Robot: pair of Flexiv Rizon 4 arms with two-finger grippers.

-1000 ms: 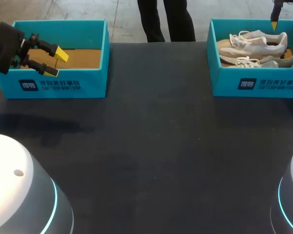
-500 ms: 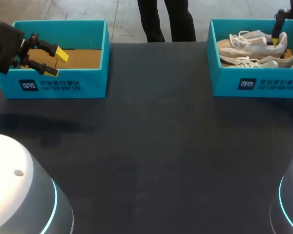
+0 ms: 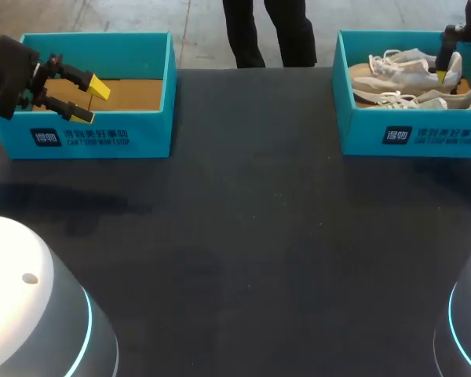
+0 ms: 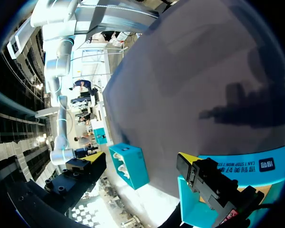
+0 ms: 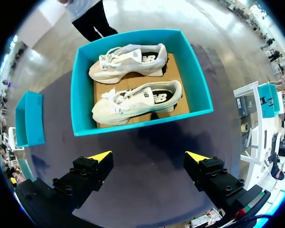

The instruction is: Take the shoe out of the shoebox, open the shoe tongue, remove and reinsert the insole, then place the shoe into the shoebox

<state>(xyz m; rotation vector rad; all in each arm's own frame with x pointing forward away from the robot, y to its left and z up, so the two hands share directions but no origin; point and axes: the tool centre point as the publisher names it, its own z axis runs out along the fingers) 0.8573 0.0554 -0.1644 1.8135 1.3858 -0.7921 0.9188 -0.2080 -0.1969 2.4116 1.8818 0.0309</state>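
Observation:
Two pale grey shoes lie on their soles in the teal shoebox (image 3: 412, 135) at the far right: one shoe (image 3: 408, 67) at the back, the other shoe (image 3: 424, 100) in front. My right gripper (image 3: 441, 75) hangs over the back shoe's heel end. In the right wrist view that gripper (image 5: 148, 156) is open and empty, high above the table, with the shoebox (image 5: 133, 127) and both shoes (image 5: 133, 102) ahead of its fingers. My left gripper (image 3: 92, 100) stands open and empty over the other box.
A second teal box (image 3: 102, 135) stands at the far left, showing only its brown cardboard floor. It shows small in the right wrist view (image 5: 31, 118). Dark tabletop (image 3: 243, 220) spreads between the two boxes and toward the front.
My right gripper has come down from the view's upper edge toward the back shoe. The left arm has not moved.

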